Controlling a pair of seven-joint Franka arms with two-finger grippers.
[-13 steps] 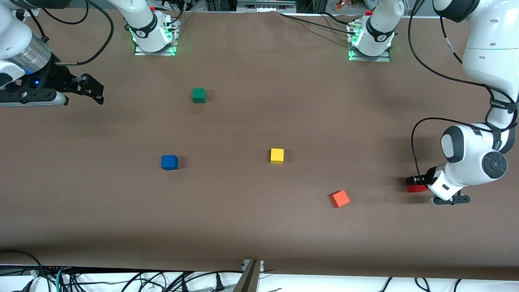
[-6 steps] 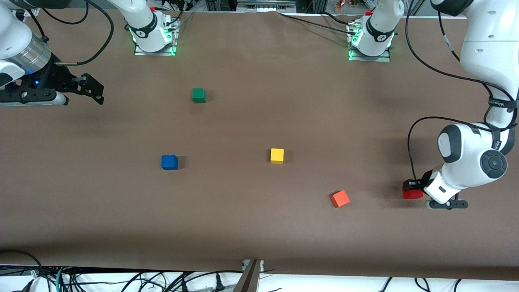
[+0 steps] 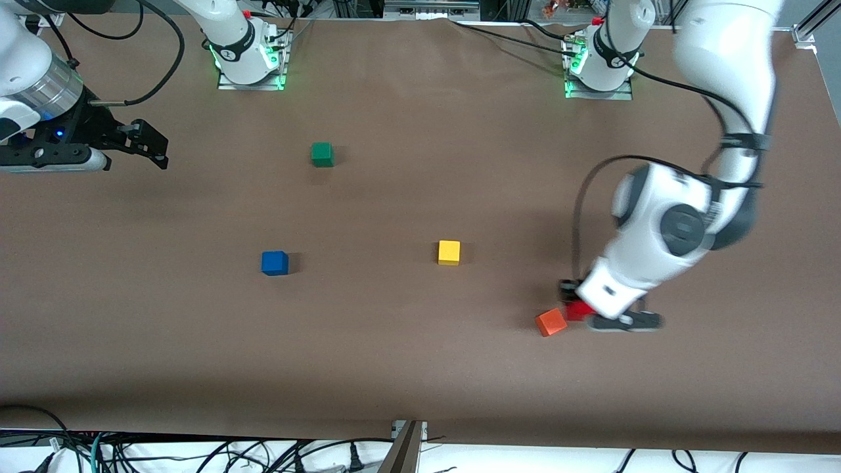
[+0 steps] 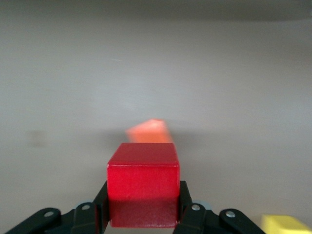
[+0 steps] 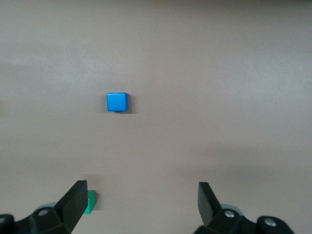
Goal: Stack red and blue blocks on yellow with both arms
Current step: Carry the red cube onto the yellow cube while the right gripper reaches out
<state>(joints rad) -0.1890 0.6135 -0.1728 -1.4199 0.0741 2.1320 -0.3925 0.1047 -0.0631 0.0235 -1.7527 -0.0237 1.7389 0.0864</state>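
The red block (image 4: pixel 143 183) is clamped between the fingers of the left gripper (image 3: pixel 577 301), carried in the air over the table (image 3: pixel 407 368) just beside the orange block (image 3: pixel 550 322), toward the left arm's end. The yellow block (image 3: pixel 449 252) sits near the middle of the table, well apart from the orange one, with bare cloth all around it. The blue block (image 3: pixel 274 263) lies toward the right arm's end, about as near the front camera as the yellow one, also with open room on every side. The green block (image 3: pixel 322 154) lies farther from the front camera than the blue. That makes five blocks, one of each colour, none stacked and none close to a table edge. The right gripper (image 3: pixel 141 144) waits over the right arm's end of the table, fingers (image 5: pixel 73 207) wide apart and holding nothing.
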